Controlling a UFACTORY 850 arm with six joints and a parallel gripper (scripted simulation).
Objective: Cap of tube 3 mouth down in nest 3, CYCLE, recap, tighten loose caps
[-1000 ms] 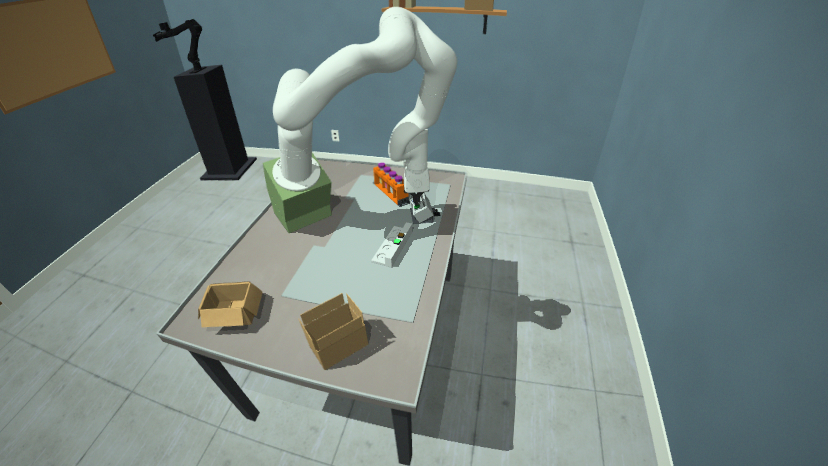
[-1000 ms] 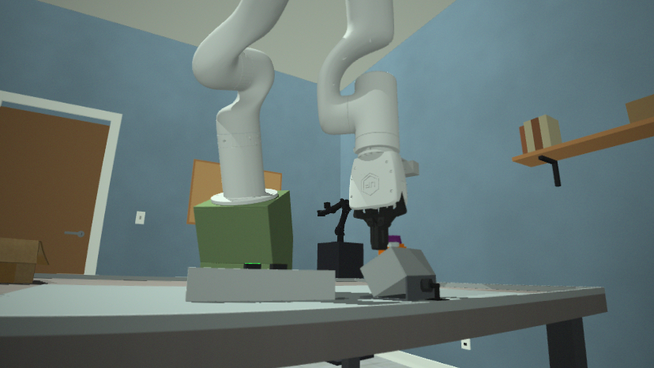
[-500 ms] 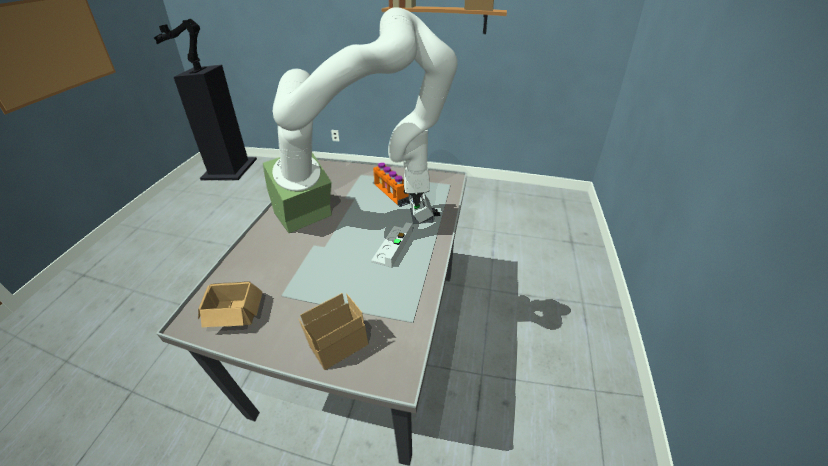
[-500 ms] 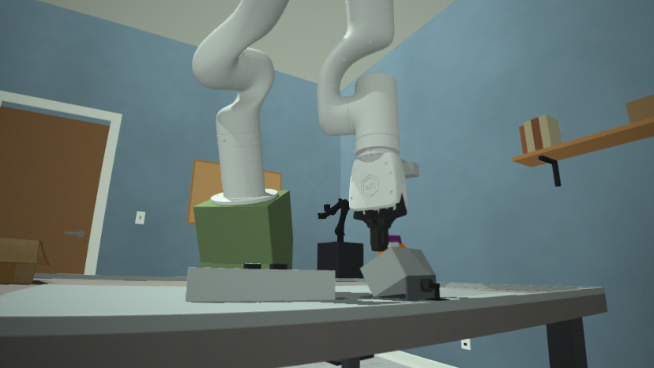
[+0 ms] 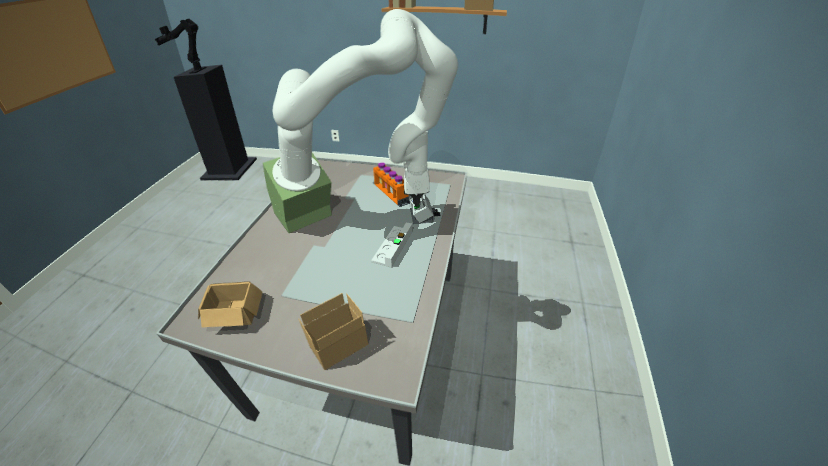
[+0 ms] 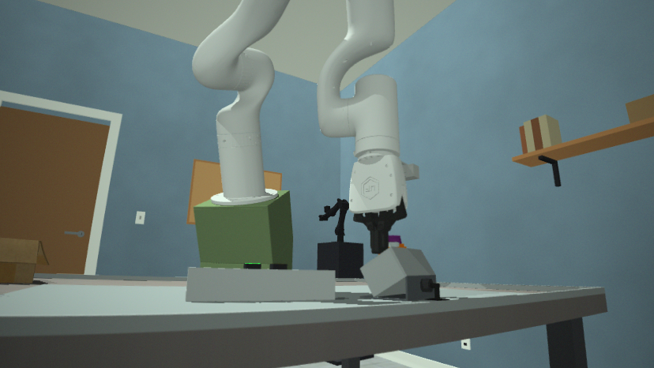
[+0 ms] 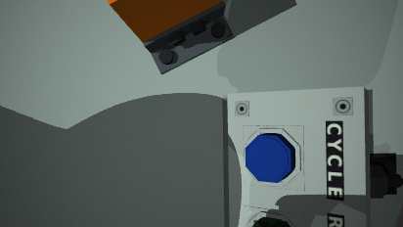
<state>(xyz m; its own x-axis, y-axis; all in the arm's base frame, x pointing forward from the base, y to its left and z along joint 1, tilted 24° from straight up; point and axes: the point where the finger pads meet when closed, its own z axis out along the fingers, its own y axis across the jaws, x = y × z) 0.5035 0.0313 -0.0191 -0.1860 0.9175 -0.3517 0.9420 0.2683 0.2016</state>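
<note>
The orange decapping station stands at the far side of the mat with purple caps on its tubes; its corner shows in the wrist view. The grey cap tray lies in front of it and a green lamp on it is lit; the lamp also shows in the low side view. The grey key housing is tilted on the mat. My gripper is shut and empty, its tips right at the housing's top face. The wrist view shows the blue CYCLE key and the edge of the green READY key, partly hidden.
The arm's green base block stands at the table's back left. Two open cardboard boxes sit near the front edge. A black pedestal with a small arm stands on the floor behind.
</note>
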